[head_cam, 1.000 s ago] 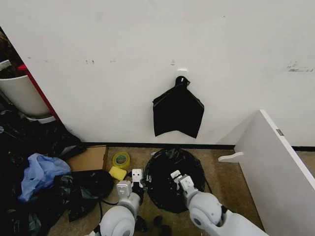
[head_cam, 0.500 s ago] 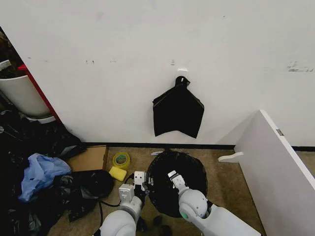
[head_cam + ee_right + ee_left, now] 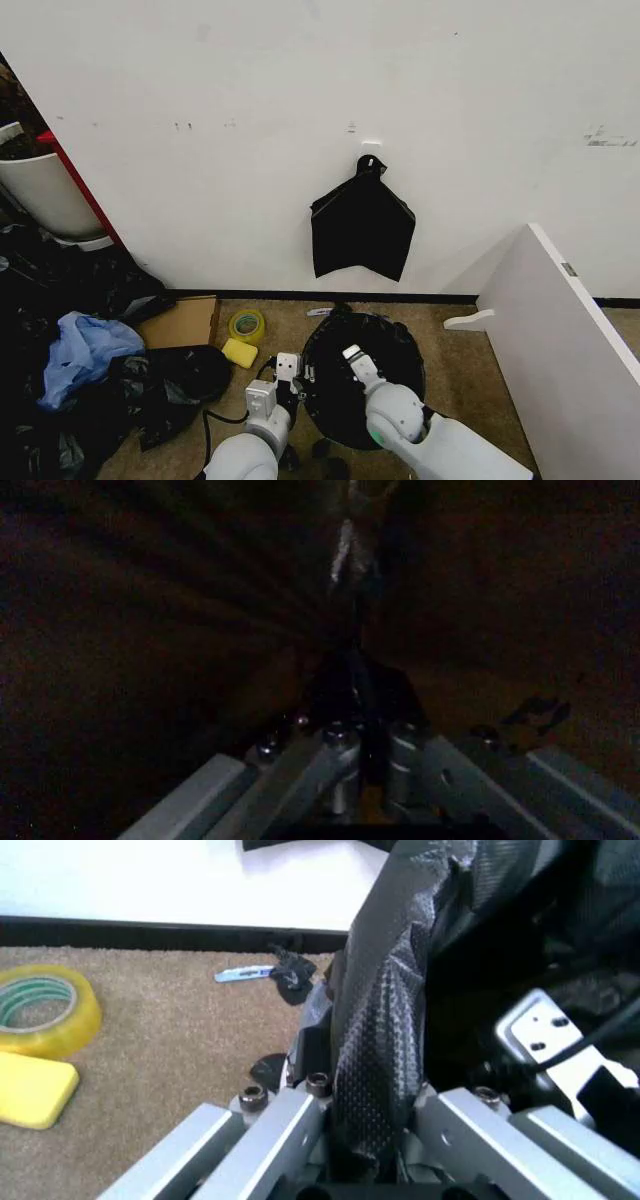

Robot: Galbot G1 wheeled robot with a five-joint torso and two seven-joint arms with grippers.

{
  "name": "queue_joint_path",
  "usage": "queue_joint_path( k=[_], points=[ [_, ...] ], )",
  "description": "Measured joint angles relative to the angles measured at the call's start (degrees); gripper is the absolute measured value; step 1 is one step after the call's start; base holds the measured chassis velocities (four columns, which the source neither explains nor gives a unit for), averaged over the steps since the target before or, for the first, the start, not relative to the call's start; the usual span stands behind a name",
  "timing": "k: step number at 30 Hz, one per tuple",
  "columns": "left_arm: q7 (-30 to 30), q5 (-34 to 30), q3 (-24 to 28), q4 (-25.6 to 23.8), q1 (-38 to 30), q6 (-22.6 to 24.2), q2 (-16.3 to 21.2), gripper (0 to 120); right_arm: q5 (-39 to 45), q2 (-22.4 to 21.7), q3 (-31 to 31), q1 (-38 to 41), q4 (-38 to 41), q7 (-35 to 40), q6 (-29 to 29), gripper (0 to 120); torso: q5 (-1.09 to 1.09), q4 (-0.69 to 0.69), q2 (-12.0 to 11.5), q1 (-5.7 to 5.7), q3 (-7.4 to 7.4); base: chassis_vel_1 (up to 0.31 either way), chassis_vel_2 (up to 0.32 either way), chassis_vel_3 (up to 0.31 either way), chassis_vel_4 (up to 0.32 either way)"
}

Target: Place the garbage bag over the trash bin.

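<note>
Garbage bag (image 3: 362,380): glossy black film spread round on the carpet at about 6 o'clock in the head view, its mouth gaping upward below the flat black bag (image 3: 361,229) hung on the wall at 12.
Trash bin: presumably wrapped inside the film; no white rim can be made out.
Left gripper (image 3: 290,385): at the bag's 9 o'clock edge, clenched on a pleat of film (image 3: 375,1065) in the left wrist view.
Right gripper (image 3: 356,368): reaching inside the mouth; the dark right wrist view seems to show a fold (image 3: 350,562) pinched between its fingers.
Risk: thin film may tear or slip free if the arms pull apart unevenly.
Clutter: tape roll (image 3: 246,325) and yellow sponge (image 3: 239,352) at 9 o'clock could snag a loose edge.
</note>
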Motion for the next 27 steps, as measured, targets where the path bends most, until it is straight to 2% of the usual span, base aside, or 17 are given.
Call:
queue_joint_path(
  k=[3,8,13,17,22,25,26,27],
  points=[
    [0.0,0.1,0.1,0.0,-0.1,0.0,0.0,1,1.0,0.0,-1.0,-0.3,1.4,0.2,0.0,0,-0.01,0.00,0.0,0.00,0.00,0.000,0.000,0.000,0.000],
    [0.3,0.5,0.5,-0.4,0.5,-0.1,0.0,1,1.2,2.6,-1.9,1.5,0.1,0.2,0.0,0,0.01,0.02,0.0,0.00,0.00,0.000,0.000,0.000,0.000],
    [0.3,0.8,0.1,-0.6,0.8,-0.2,0.1,1,1.8,1.6,-1.1,2.4,-0.4,0.4,0.0,0,0.00,0.02,0.0,0.00,0.00,0.000,0.000,0.000,0.000],
    [-1.0,-0.9,-0.4,0.1,0.2,0.1,-0.5,1,3.7,0.1,-1.0,1.3,4.6,0.5,0.0,0,0.00,0.01,0.0,0.00,0.00,0.000,0.000,0.000,0.000],
    [-5.2,-8.0,-1.0,0.5,-2.4,3.2,-2.7,1,4.1,-1.0,-1.2,-0.6,13.7,-0.5,0.1,0,0.00,0.00,0.0,0.00,0.00,0.000,0.000,0.000,0.000],
    [-5.8,-9.0,-1.3,0.9,-2.7,3.7,-2.8,1,4.0,-1.4,-0.8,-0.9,14.8,-0.7,0.1,0,0.01,0.00,0.0,0.00,0.00,0.000,0.000,0.000,0.000],
    [-7.1,-11.6,-2.5,1.8,-3.3,4.2,-3.3,1,3.8,-2.3,1.2,-2.1,16.8,-1.5,0.1,10,0.02,0.02,0.0,0.00,0.00,0.000,0.000,0.000,0.000],
    [-7.6,-12.9,-3.0,2.2,-3.5,4.4,-3.5,1,4.0,-2.6,2.5,-2.8,17.9,-1.9,0.1,13,0.02,0.02,0.0,0.00,0.01,0.000,0.000,0.000,0.000]
  ],
)
